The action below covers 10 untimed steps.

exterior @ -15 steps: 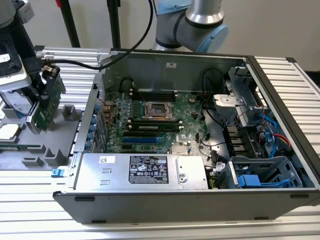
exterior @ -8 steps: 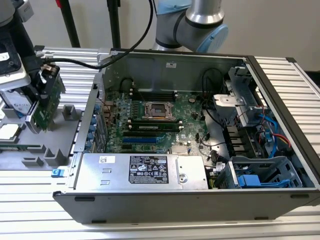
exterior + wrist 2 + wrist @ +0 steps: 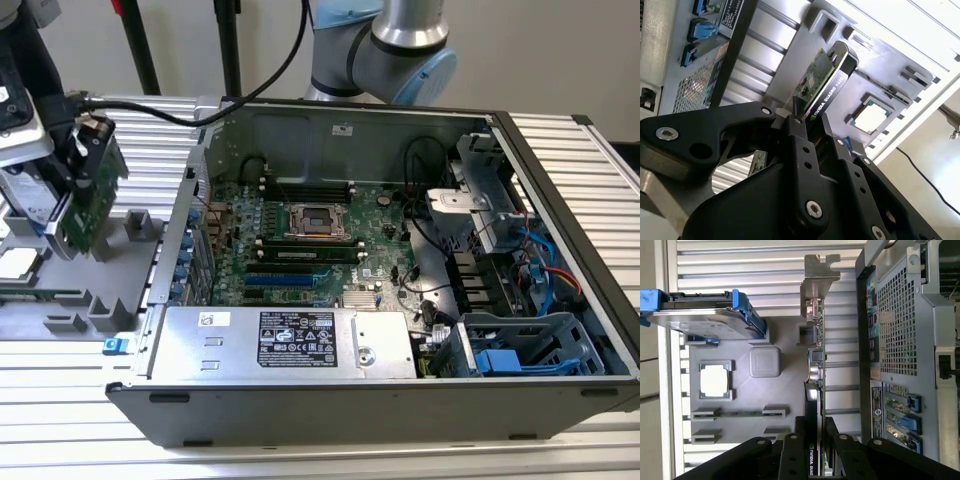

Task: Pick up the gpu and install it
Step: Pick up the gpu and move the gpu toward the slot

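Slippage is the main hazard: the fingers [image 3: 800, 145] are clenched on one thin edge of the gpu [image 3: 825, 85], so a jolt could pivot it, and its bracket [image 3: 817, 272] might snag the case [image 3: 350, 410] wall. The gripper [image 3: 88, 138] points down at the case's nine o'clock in the exterior view, with the card hanging over the grey tray [image 3: 120, 280] on the worktop [image 3: 300, 460].
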Each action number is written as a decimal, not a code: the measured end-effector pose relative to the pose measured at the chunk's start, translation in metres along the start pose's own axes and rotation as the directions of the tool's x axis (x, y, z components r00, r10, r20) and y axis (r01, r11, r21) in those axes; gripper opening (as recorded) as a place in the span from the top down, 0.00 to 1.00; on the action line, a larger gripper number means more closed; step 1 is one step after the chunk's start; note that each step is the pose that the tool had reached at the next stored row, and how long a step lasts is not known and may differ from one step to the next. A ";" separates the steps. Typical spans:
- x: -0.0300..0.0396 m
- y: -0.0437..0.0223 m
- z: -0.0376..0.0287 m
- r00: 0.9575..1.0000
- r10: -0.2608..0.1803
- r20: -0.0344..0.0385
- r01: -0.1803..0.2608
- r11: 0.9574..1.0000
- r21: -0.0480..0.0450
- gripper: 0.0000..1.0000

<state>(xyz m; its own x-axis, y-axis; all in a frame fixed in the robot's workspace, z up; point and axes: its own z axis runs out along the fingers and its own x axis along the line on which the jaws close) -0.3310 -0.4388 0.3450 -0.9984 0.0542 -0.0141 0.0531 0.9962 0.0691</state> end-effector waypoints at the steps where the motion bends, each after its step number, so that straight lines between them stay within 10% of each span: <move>1: -0.0001 0.0001 -0.0016 1.000 0.000 0.000 0.000 1.000 0.000 1.00; 10: -0.0001 0.0003 -0.0053 1.000 0.000 0.000 0.000 1.000 0.000 1.00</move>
<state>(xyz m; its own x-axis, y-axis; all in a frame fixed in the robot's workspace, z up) -0.3310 -0.4388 0.3503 -0.9984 0.0542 -0.0142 0.0531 0.9962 0.0691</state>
